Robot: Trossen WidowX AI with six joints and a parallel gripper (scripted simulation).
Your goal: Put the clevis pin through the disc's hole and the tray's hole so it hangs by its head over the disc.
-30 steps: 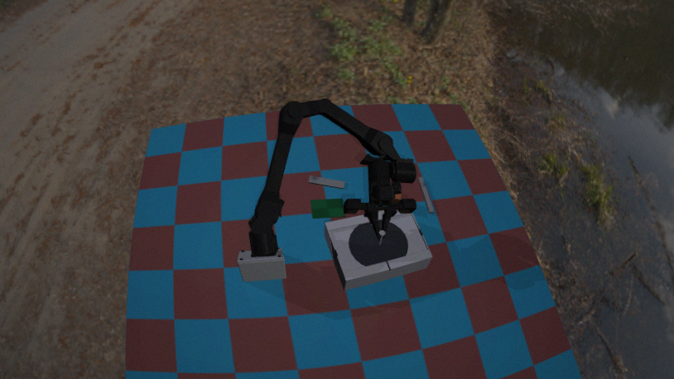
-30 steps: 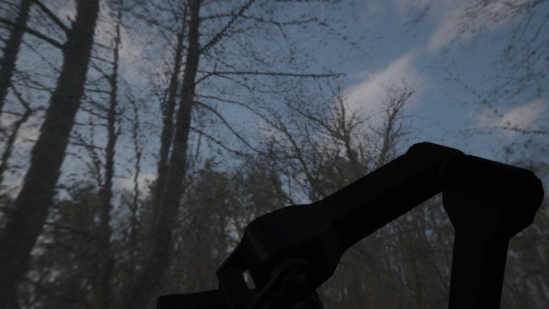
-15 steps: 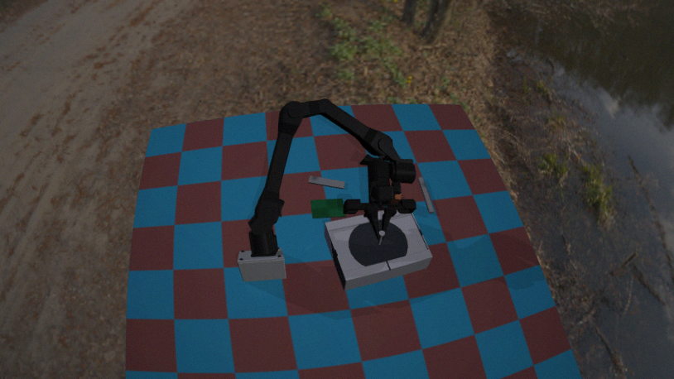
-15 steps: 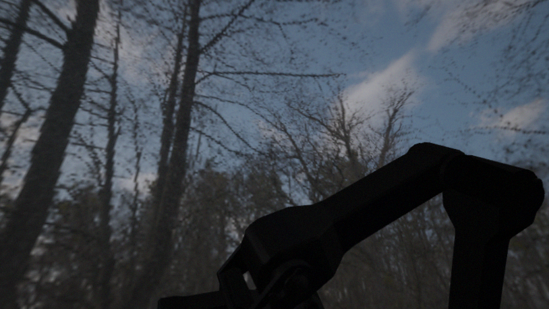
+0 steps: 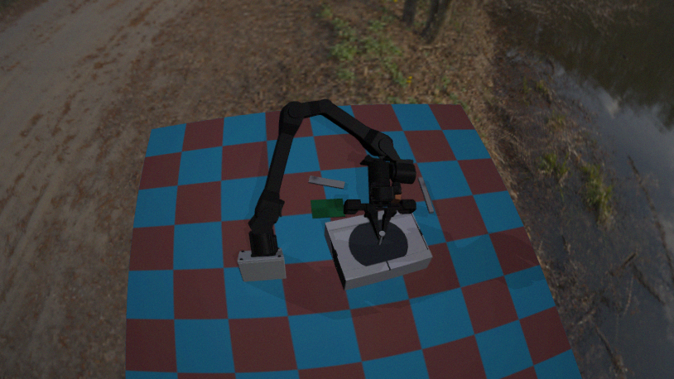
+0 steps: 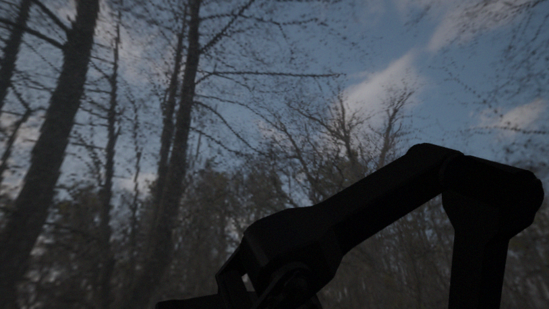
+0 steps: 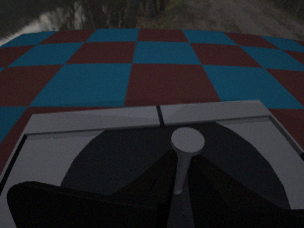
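Starts at left with a pale base block [image 5: 261, 269] on the checkered tabletop [image 5: 198, 292] [image 7: 170, 85]. Carries a black arm [image 5: 280, 155] [image 6: 368, 203], bent up and over toward the right. Next along, shows a thin grey strip [image 5: 327, 182] lying flat, then a green rectangle [image 5: 325, 208] nearer the tray. Continues right with the rimmed tray [image 5: 351, 271] [image 7: 90, 116], pale, with a dark line [image 5: 388, 265] [image 7: 160, 115] across one side. Has the wide dark disc [image 5: 368, 249] [image 7: 120, 150] lying flat inside the rim. Above the disc, has the gripper [image 5: 380, 232] [image 7: 182, 157] pointing down, closed on the clevis pin [image 5: 381, 237] [image 7: 184, 160]. Shows the pin head up, slightly tilted, shank between the fingertips, head standing clear above the disc. Cannot tell whether the pin tip touches the disc or sits in the hole. Behind the gripper, shows a small orange patch [image 5: 398, 197], mostly hidden. Ends at right with another grey strip [image 5: 426, 194], flat beside the tray, apart from it.
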